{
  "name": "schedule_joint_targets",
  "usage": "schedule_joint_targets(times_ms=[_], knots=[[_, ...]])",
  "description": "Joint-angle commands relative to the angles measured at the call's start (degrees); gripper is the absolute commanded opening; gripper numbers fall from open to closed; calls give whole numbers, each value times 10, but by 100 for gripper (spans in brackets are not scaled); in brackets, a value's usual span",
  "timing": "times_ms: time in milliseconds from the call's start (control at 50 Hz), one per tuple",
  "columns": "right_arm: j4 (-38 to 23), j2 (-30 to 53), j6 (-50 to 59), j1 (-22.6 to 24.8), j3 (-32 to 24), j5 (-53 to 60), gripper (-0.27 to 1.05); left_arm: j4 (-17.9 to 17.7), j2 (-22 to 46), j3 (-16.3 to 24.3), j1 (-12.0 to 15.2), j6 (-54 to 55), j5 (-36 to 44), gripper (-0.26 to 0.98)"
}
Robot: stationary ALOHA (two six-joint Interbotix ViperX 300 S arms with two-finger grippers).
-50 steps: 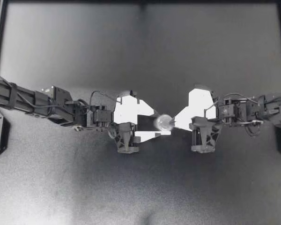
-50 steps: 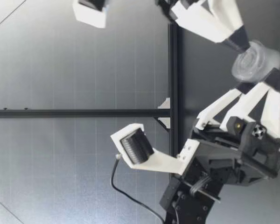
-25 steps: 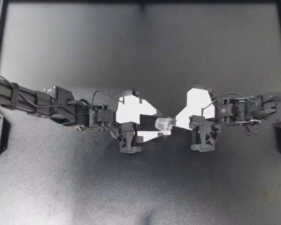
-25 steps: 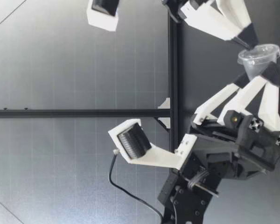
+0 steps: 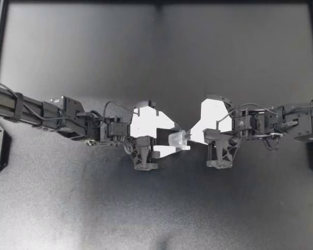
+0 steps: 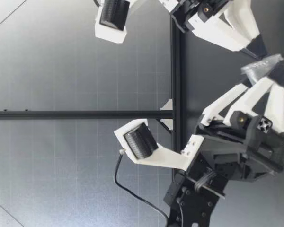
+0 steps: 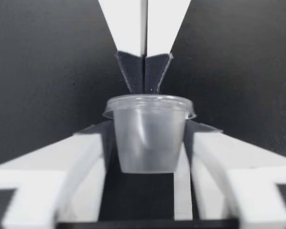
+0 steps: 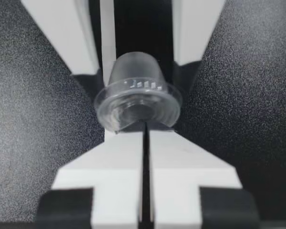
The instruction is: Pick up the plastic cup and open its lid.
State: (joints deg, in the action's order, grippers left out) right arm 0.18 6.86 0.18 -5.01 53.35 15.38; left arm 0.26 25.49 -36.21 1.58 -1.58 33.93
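My left claw [image 5: 179, 139] is clamped on the sides of the small clear cup [image 5: 175, 139], tipped so its lid [image 8: 138, 102] faces 3 o'clock, where my right claw [image 5: 190, 132], fingers pressed together, pinches the lid's rim, both arms stretched in from 9 and 3 o'clock above the middle of the table [image 5: 156, 62].

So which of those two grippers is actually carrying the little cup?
The left gripper: its fingers clamp the cup from both sides. The right gripper is pinched shut at the lid's rim.

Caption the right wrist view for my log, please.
My left tool grips the cup; my right tool, shut, touches the lid at its rim.
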Motion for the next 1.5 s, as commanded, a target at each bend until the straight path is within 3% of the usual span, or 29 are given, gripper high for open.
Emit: schedule_joint_targets(times_ms=[0,100,200,420,700,1000,1240,1480], knots=[[0,-13,0,-5,-6,2,-17,0,-10,8,0,0,3,32],[1,-17,0,-5,-5,2,-17,0,-11,7,-1,0,3,21],[1,-40,2,-5,-2,2,-17,0,-13,5,-1,1,3,21],[-4,-185,-5,-3,22,29,-17,0,-54,-34,-1,8,26,21],[-83,-292,-60,2,48,182,-5,0,-151,-127,-3,38,209,21],[-97,-248,-251,5,44,207,44,0,-180,-168,-3,83,370,21],[-79,-206,-468,13,24,209,46,0,-179,-169,-3,115,408,21],[24,-159,-666,39,12,271,47,0,-180,-168,-2,119,409,21]])
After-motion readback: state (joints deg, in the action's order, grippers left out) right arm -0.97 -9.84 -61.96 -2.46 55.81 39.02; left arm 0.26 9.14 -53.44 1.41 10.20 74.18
